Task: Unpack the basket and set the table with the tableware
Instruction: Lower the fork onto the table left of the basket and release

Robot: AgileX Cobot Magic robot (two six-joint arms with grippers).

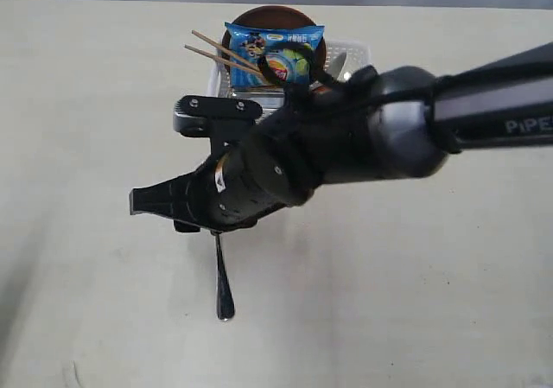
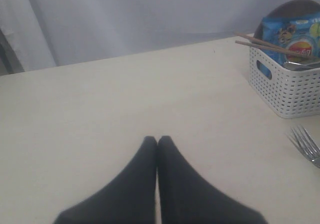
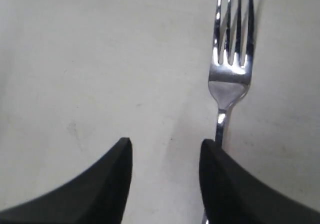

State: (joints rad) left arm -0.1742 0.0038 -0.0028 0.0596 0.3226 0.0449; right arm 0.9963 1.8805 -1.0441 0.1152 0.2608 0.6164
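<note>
fork (image 3: 230, 79) laid on table (image 3: 75, 59), right of frame; right gripper (image 3: 166, 149) jaws parted, nothing clamped; handle overlapped by one finger (image 3: 225, 184); straight vertical lift advised, sideways drag to be avoided

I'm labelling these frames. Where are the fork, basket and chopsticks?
Fork (image 3: 229, 84): right wrist view, flat part below the tines.
Basket (image 2: 290, 89): left wrist view, lattice side wall.
Chopsticks (image 1: 216, 44): exterior view, upper stick's shaft.
</note>
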